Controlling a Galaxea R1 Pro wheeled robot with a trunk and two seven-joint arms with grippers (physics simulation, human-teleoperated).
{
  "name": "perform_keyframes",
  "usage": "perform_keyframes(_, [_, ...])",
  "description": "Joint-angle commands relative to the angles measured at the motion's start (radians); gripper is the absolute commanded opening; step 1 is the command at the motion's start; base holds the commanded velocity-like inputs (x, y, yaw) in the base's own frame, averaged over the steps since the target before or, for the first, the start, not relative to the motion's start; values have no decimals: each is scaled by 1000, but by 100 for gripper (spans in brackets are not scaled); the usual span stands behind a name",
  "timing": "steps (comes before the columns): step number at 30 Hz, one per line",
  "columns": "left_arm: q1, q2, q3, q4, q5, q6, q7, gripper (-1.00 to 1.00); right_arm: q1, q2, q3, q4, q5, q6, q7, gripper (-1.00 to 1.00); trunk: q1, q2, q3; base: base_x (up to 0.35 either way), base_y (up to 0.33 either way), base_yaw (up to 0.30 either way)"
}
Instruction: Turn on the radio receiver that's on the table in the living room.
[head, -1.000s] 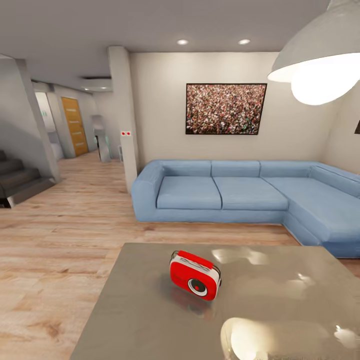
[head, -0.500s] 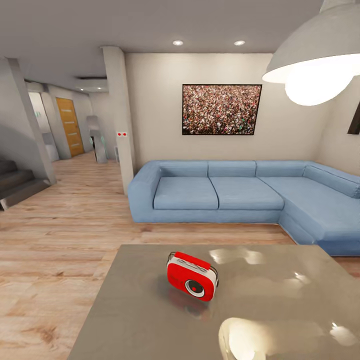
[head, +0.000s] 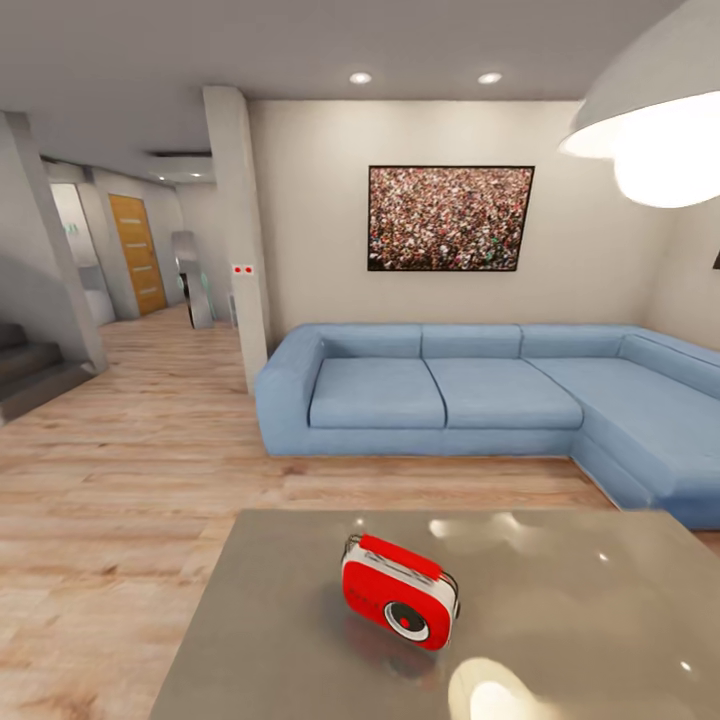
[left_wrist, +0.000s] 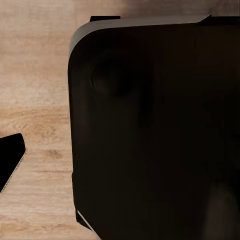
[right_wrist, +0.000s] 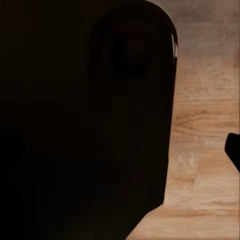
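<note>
A dark fingertip (left_wrist: 11, 159) of the left claw hangs over floor.

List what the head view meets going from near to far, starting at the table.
Table → red radio standing on it → strip of wood floor → blue sofa → beige wall with the crowd picture.

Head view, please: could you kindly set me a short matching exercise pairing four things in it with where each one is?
Things:
1. radio receiver
2. sofa
3. crowd picture
4. pendant lamp

Places:
A. on the beige wall
B. hanging at upper right
C. on the table, a glossy grey top
D. on the wood floor, beyond the table

Pairs: 1-C, 2-D, 3-A, 4-B
</note>
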Motion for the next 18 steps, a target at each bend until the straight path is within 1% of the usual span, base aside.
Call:
perform_keyframes(1, [0,0,0,0,0,0,0,100,0,0,0,0,0,0,0,100,0,0,0,247,47,0])
perform_keyframes(6, [0,0,0,0,0,1,1,100,0,0,0,0,0,0,0,100,0,0,0,105,17,0])
perform_keyframes(18, [0,-2,-1,-1,1,3,10,100,0,0,0,0,-1,0,0,100,0,0,0,7,1,0])
